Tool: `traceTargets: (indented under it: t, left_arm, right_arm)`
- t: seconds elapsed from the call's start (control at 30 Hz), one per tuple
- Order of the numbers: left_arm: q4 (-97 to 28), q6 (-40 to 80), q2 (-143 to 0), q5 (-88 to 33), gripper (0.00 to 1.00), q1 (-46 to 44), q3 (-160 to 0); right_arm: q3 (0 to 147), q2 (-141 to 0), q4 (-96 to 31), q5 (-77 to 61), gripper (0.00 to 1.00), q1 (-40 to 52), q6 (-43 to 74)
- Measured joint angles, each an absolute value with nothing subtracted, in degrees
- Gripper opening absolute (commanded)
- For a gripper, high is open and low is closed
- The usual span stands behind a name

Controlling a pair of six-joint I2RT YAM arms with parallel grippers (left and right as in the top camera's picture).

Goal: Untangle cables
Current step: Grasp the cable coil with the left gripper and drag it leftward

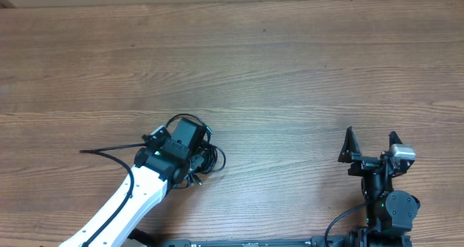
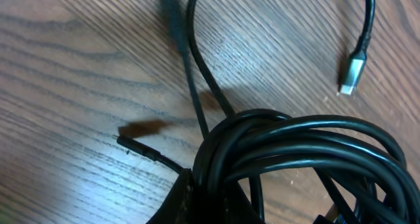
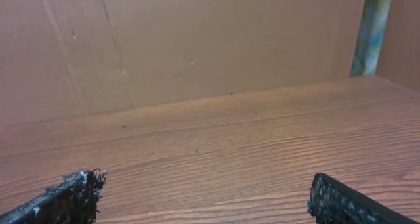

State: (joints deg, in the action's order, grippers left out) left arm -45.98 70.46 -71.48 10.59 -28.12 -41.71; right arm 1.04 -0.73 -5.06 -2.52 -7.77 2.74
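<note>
Held in a tight knot above the brown wood-grain table, left of the table's middle and toward its near edge: thin black flexible cables, looped over one another. Mostly covered, from overhead, by the black left gripper on its white arm, pointing down at that spot of the table. Closed almost fully, jaws narrow, pinching strands of the knot, with the glossy loops bunched right against a dark finger at the bottom of the left wrist view. Trailing out of the knot across the table's grain: a cord ending in a small silver-tipped plug, free and apart from the loops. Also another cord ending in a slim black plug, throwing a shadow on the wood just beside it.

Over the right part of the table, near its front edge and well apart from the knot: the black right gripper. Spread wide, holding nothing. Between the jaws in the right wrist view, only bare table boards, with a brown cardboard wall at the table's far edge.
</note>
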Motion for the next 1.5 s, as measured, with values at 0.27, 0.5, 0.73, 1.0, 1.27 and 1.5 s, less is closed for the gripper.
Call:
traceTargets:
  t: [0.27, 0.5, 0.73, 1.0, 1.27, 1.5]
  left_arm:
    - [-41.3, 67.9, -74.7, 11.2, 0.04, -28.1, -41.7]
    - [-33.1, 56.5, -77.3, 6.7, 0.04, -28.1, -41.7]
    - [-30.0, 46.1, -77.4, 1.9, 0.04, -28.1, -41.7]
    - [-29.5, 44.5, -77.4, 1.5, 0.04, -28.1, -41.7]
    - [-32.2, 39.2, -77.6, 1.0, 0.04, -26.7, -43.2]
    - [-46.6, 37.1, -77.9, 0.6, 0.04, -17.8, -58.0]
  right_arm:
    - [1.0, -0.7, -5.1, -2.5, 1.00, -7.8, 2.7]
    - [1.0, -0.7, -5.1, -2.5, 1.00, -7.8, 2.7]
    - [1.0, -0.7, -5.1, -2.5, 1.00, -7.8, 2.7]
    - [1.1, -0.7, -5.1, -2.5, 1.00, -7.8, 2.7]
    - [1.0, -0.7, -5.1, -2.5, 1.00, -7.8, 2.7]
    - [1.0, -0.7, -5.1, -2.5, 1.00, -7.8, 2.7]
